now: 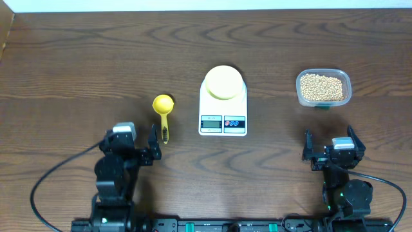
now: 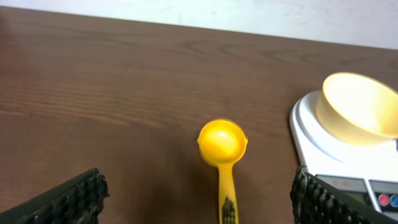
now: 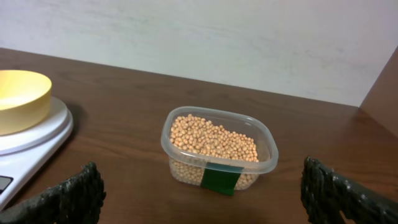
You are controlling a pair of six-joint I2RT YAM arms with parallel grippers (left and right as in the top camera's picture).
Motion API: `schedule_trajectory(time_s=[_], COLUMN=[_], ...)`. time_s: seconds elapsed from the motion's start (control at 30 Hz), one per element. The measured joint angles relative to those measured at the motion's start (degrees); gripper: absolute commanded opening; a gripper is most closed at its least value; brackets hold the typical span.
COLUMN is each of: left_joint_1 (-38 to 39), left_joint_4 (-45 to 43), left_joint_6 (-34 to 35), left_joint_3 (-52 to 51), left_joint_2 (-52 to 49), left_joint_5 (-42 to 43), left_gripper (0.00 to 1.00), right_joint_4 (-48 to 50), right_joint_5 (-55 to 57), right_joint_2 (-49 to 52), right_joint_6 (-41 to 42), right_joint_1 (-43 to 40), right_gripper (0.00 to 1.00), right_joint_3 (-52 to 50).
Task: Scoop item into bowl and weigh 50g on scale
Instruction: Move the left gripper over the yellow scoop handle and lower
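Note:
The tan beans fill a clear plastic tub at the back right, also in the right wrist view. The pale-yellow bowl sits on the white scale at the centre, and shows in the left wrist view and the right wrist view. A yellow scoop lies left of the scale, handle toward me. My left gripper is open and empty just before the scoop's handle. My right gripper is open and empty, in front of the tub.
A green label is on the tub's near wall. The scale's display and two buttons face the front edge. Cables loop from both wrists out beside the arms.

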State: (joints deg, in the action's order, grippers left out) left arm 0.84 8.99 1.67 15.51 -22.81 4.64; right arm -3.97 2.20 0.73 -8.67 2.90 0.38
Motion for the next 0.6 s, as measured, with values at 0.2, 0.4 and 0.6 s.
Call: schedule_trajectory(time_s=[0.2, 0.4, 0.6], left_joint_1=[0.0, 0.0, 0.0], left_joint_4=[5.09, 12.59, 20.85], left_joint_6=[0.02, 0.02, 0.02], left_joint_3=[10.82, 21.44, 32.24], left_joint_2=[-12.46, -22.23, -31.06], left_joint_5=[1.27, 1.46, 1.46], left_gripper=[0.96, 0.96, 0.96], right_joint_4=[0.0, -0.02, -0.02], right_joint_5=[-0.02, -0.07, -0.09], right_joint_2=[0.02, 0.0, 0.0], right_joint_6=[-0.02, -0.02, -0.02], right_joint_1=[0.0, 0.0, 0.0], right_gripper=[0.99, 0.99, 0.99], right_joint_3=[0.0, 0.0, 0.0])
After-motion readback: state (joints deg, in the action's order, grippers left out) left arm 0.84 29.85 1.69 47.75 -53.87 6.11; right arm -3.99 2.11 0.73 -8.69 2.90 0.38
